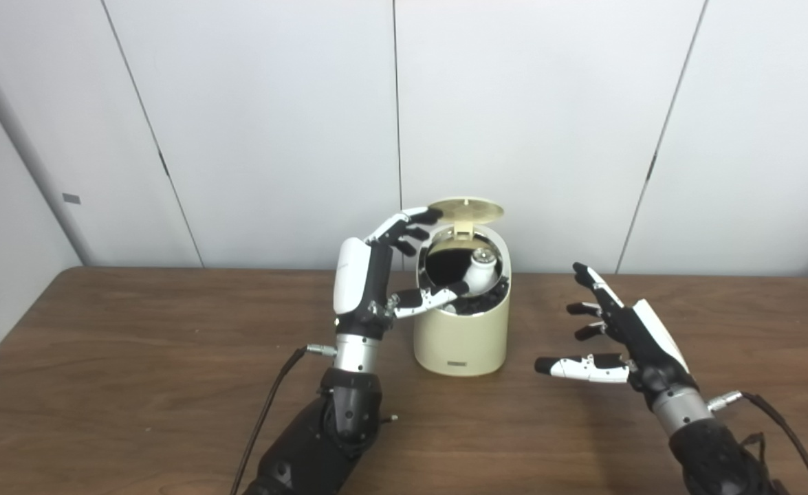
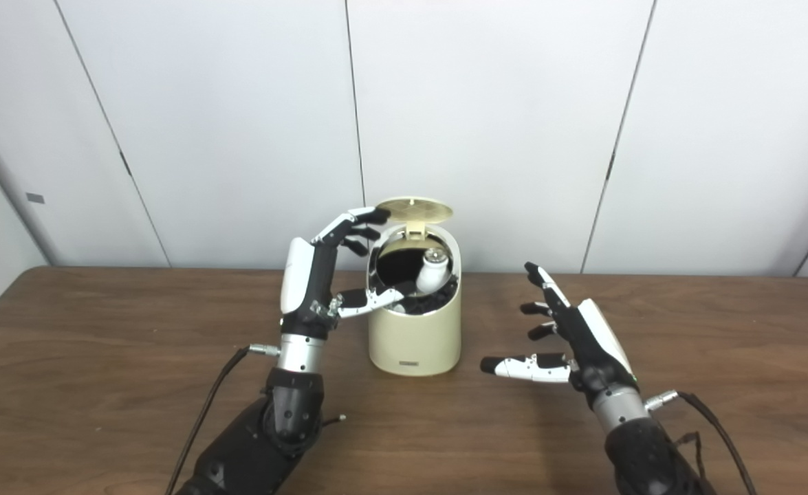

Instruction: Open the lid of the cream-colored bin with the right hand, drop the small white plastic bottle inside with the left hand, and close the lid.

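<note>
pale wall panels back a brown wooden tabletop [image 1: 135, 357] that fills the lower half of both views. nearest, toward the right part of the front edge, the right hand [image 1: 617, 337] hovers above the wood with fingers spread and thumb stretched toward the bin, holding nothing and well apart from it. to the left, the left hand [image 1: 383, 275] stands upright just beside the cream-colored bin [image 1: 460, 337], its fingers parted and empty: the thumb reaches across the bin's rim and the upper fingertips [image 1: 423, 218] sit close to the edge of the raised lid [image 1: 465, 210]; whether they touch it cannot be told. the bin stands about mid-table, toward the far edge, its lid hinged up steeply above the mouth. the small white plastic bottle [image 1: 481, 269] lies tilted in the dark opening, apparently resting on the inner rim, cap end up, so the drop looks done but not clean. the risks from here: the bottle may be perched too high, so the lid could jam on it and fail to close; the left thumb, if it lingers over the rim, could be pinched or could drag the light bin sideways on withdrawal; a hard push on the lid from the right hand could tip or slide the bin.
</note>
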`<state>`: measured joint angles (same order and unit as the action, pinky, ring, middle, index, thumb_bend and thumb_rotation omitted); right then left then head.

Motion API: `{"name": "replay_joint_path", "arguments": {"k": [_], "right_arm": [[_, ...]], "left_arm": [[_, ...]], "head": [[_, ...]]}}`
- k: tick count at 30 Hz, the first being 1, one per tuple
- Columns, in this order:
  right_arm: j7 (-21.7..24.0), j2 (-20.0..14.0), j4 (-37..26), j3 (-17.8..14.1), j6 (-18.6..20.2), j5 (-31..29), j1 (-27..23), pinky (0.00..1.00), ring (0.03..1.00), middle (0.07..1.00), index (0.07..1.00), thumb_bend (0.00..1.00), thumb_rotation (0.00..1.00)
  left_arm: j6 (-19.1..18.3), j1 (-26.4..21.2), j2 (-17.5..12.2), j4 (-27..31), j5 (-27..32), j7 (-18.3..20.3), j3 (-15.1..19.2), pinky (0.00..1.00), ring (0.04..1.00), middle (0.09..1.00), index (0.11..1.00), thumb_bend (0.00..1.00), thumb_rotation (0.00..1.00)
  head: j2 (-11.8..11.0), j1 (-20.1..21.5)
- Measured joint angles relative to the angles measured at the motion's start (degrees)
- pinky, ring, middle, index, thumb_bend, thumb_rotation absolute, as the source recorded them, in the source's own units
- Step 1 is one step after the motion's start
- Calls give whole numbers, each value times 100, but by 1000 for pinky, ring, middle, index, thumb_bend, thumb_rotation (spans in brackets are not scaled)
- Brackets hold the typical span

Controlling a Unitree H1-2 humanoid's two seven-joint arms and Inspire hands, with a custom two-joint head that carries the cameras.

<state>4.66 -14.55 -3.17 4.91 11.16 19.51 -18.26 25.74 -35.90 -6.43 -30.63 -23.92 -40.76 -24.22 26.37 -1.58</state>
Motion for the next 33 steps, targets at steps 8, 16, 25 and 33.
{"name": "replay_joint_path", "arguments": {"k": [8,16,25,33], "right_arm": [[-2,1,-1,-8,-5,-19,0,622,811,956,960,853,261],[-36,11,114,-32,-107,-54,-3,630,804,944,949,858,256],[-209,49,120,-109,-275,-47,-6,711,806,911,909,773,207],[-248,56,41,-85,-420,-13,-332,705,820,891,878,629,287]], "left_arm": [[-1,379,-208,1024,713,551,177,364,470,549,497,518,54],[-1,724,-444,1459,1165,1053,676,405,507,495,495,516,0],[-1062,1350,-930,2108,1918,2906,1329,658,780,839,852,668,164],[-1859,1618,-1096,2346,1955,3934,1713,609,697,750,767,567,266]], "head": [[-35,-17],[-79,-35],[-211,35],[-466,141]]}}
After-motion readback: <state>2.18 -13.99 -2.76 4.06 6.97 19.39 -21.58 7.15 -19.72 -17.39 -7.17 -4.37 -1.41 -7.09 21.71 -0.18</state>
